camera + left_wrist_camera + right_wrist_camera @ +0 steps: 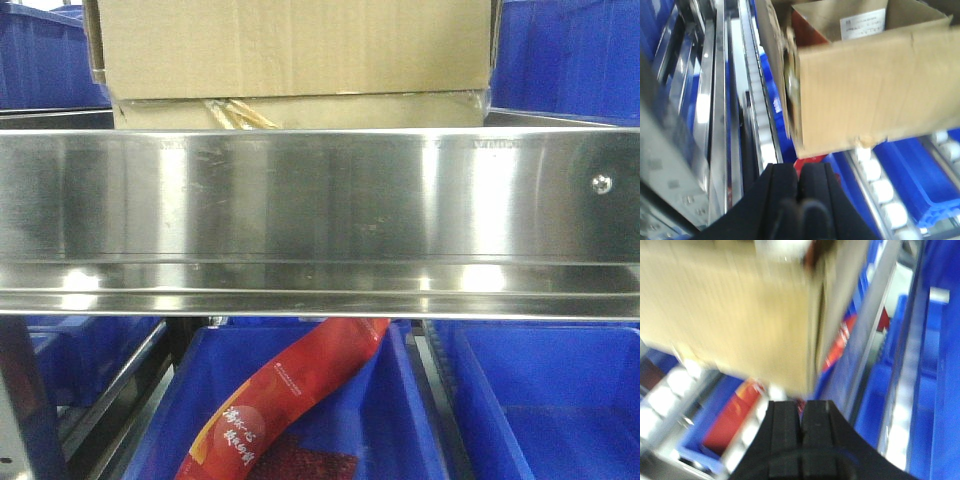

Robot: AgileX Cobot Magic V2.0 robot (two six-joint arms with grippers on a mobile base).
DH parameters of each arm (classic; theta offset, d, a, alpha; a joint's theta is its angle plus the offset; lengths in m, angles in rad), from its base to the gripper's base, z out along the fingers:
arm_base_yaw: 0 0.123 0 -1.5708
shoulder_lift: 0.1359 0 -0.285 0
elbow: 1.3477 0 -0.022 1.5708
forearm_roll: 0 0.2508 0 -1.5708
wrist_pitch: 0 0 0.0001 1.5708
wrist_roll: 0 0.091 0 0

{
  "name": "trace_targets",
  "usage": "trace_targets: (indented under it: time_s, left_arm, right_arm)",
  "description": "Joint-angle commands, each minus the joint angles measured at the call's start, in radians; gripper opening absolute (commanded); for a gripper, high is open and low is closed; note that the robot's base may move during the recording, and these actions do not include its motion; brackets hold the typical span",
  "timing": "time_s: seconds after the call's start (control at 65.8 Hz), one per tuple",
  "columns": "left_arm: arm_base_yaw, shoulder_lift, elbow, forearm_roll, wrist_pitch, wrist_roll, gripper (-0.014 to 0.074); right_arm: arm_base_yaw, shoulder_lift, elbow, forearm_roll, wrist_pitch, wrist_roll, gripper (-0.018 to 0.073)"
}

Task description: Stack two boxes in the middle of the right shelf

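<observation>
Steel shelf (300,215) — blue bin (400,420), red packet (290,400)

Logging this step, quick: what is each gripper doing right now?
Left gripper: shut, holding nothing.
Right gripper: shut, holding nothing.

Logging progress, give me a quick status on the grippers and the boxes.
Left gripper shut, empty. Right gripper shut, empty. Tall box sits on flat box behind shelf rail. Nothing in the way.

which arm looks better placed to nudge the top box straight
Left, probably. Its shut gripper faces the box corner in a fairly sharp view; the right gripper, also shut, sees only a blurred side.
</observation>
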Motion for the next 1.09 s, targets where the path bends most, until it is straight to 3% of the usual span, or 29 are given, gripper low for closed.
trace_targets:
  time_s: [0.0, 0.213, 0.35, 0.532, 1.079]
  left_arm:
    - [0.000, -0.083, 0.137, -0.007, -0.108, -0.010, -0.0111]
    - [0.000, -0.313, 0.455, -0.005, -0.372, -0.010, -0.0111]
    - [0.000, -0.459, 0.584, -0.005, -0.469, -0.010, -0.0111]
    - [0.000, -0.602, 0.653, -0.005, -0.485, -0.010, -0.0111]
    - [0.000, -0.688, 0.659, -0.002, -0.487, -0.010, -0.0111]
  right_arm:
    - [-0.002, -0.072, 0.107, -0.015, -0.107, -0.028, -0.0153]
    - [-0.002, -0.264, 0.413, -0.015, -0.371, -0.084, -0.0154]
    - [-0.002, -0.395, 0.552, -0.022, -0.511, -0.103, -0.0154]
    - [-0.002, -0.580, 0.701, -0.023, -0.671, -0.135, -0.0154]
    - [-0.002, -0.675, 0.725, -0.023, -0.683, -0.135, -0.0154]
